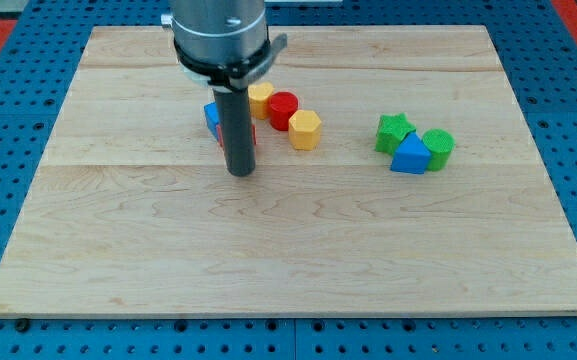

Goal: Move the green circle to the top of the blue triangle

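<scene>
Tip [240,172] far left of green circle [439,146], blue triangle [409,155].

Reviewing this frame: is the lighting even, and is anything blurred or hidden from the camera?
Camera view: lighting is soft and even on the pale wooden board, no glare, only faint shadows; the green cylinder block and blue triangular block are sharp; the dark rod ending in my tip partly hides a blue block behind it.

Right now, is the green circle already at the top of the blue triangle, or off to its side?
Off to its side: the green circle touches the blue triangle at its right, slightly above. My tip is far left.
</scene>
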